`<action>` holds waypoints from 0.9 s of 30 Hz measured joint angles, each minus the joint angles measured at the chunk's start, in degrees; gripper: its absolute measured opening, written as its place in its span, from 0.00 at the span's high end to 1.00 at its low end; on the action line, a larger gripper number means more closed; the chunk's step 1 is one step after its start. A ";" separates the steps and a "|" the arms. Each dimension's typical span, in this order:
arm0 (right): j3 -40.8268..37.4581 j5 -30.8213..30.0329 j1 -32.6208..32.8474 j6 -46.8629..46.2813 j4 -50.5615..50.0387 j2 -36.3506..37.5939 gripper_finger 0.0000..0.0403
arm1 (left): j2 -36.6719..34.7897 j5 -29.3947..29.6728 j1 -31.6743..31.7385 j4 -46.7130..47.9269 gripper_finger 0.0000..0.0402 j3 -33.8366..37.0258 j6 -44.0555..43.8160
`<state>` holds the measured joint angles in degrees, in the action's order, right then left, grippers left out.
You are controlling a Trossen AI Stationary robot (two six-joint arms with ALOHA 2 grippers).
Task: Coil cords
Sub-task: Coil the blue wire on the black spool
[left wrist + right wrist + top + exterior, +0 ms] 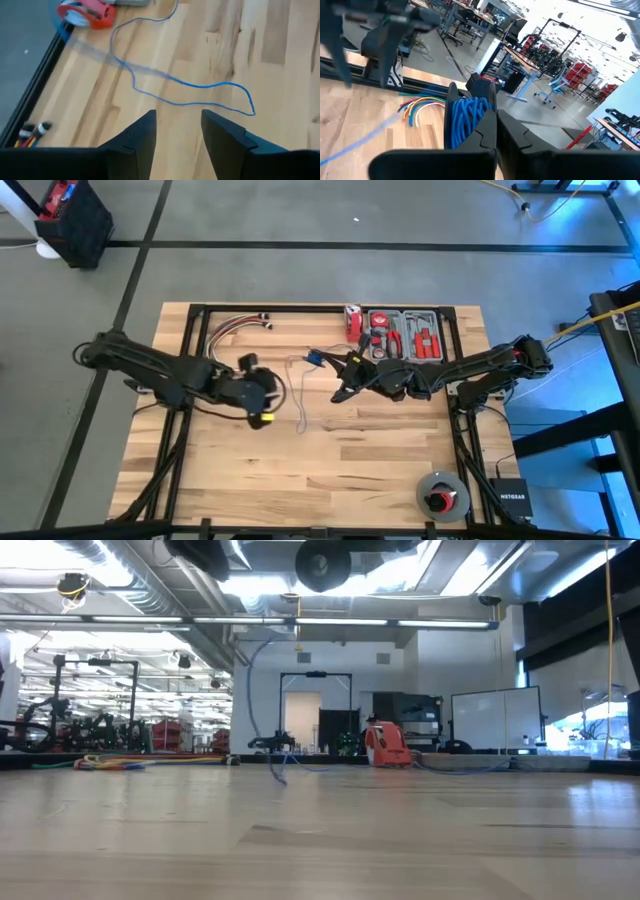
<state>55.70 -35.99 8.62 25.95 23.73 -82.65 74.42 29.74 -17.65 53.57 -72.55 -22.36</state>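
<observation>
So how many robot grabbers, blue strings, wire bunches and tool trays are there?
Robot grippers: 2, left gripper and right gripper
Blue cord: 1
Bundle of coloured wires: 1
Tool tray: 1
Total: 5

Robotics lab, workbenches [530, 60], whiteboard [497, 720]
</observation>
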 joint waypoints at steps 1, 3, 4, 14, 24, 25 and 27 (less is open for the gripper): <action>0.00 0.02 -0.02 0.00 -0.04 0.00 0.99 | -0.88 0.59 -0.32 0.53 0.63 0.01 -1.12; 0.00 0.05 -0.02 0.00 -0.20 0.00 0.99 | -2.27 3.70 -1.04 -1.14 0.63 0.88 -1.65; 0.00 0.30 -0.02 -0.03 -0.36 0.00 0.99 | -2.66 6.30 -1.34 -2.02 0.63 1.50 -1.42; 0.00 2.58 -0.02 -0.15 -0.46 -0.85 0.99 | -1.85 14.06 1.41 -34.64 0.63 18.16 8.49; 0.00 2.49 -0.02 -0.17 -1.16 -0.85 0.99 | 4.06 -3.71 11.16 -79.72 0.63 33.75 19.57; 0.00 2.47 -0.02 -0.17 -1.40 -0.85 0.99 | 5.22 -4.50 12.05 -79.72 0.63 33.79 18.95; 0.00 2.47 -0.02 -0.17 -1.58 -0.85 0.99 | 7.59 -8.00 13.29 -80.51 0.63 33.85 17.94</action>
<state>55.70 -33.51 8.60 25.78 22.14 -83.50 82.02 21.75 -4.35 -26.95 -38.70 -4.42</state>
